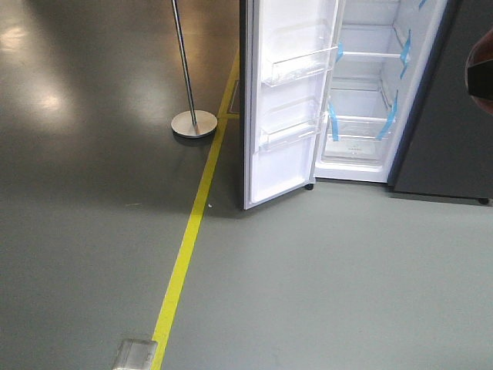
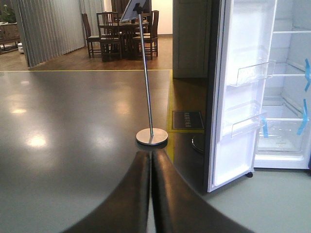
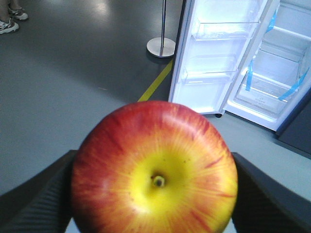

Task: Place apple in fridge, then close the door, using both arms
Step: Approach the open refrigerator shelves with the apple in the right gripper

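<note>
gripping the apple (image 3: 154, 170) in the right jaws, with left jaws pressed together empty, likely risking a slip on glossy skin or a knock on the open door (image 1: 289, 92) of the fridge (image 1: 368, 38).

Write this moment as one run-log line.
right gripper: shut on glossy red-and-yellow round apple | left gripper: shut, empty | tall dark grey fridge: white-lined door open | apple: not yet inside
</note>
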Motion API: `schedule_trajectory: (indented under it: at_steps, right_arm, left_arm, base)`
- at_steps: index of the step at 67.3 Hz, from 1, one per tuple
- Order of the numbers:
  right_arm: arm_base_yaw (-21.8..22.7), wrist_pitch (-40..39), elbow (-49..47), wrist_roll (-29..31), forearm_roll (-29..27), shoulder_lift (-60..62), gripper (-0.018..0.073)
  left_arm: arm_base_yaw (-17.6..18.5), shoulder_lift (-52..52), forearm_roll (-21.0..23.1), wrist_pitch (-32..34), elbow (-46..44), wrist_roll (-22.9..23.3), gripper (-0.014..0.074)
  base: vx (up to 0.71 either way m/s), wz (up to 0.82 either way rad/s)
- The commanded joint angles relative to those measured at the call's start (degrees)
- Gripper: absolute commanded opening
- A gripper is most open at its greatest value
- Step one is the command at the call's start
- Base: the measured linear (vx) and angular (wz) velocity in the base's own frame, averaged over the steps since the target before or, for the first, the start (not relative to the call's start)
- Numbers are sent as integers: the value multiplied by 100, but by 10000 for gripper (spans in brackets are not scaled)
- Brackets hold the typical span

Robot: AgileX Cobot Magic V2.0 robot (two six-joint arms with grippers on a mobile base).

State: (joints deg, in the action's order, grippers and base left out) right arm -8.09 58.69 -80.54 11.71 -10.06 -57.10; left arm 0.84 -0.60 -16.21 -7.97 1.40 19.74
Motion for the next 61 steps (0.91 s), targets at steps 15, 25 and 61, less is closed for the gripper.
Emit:
schedule_trajectory:
  at_steps: [15,25,61]
  right_arm:
    - [16,-445,-128,40,-30,58,150]
    - [16,-445,-128,40,-30,58,150]
    - [16,-445,-128,40,-30,58,150]
  left_arm:
    - [29,-89,18,392,-108,12,-6]
    - [29,-89,18,392,-108,12,-6]
    - [29,-89,18,392,-108,12,-6]
  base:
    - [10,3]
    - [9,1]
    - [8,0]
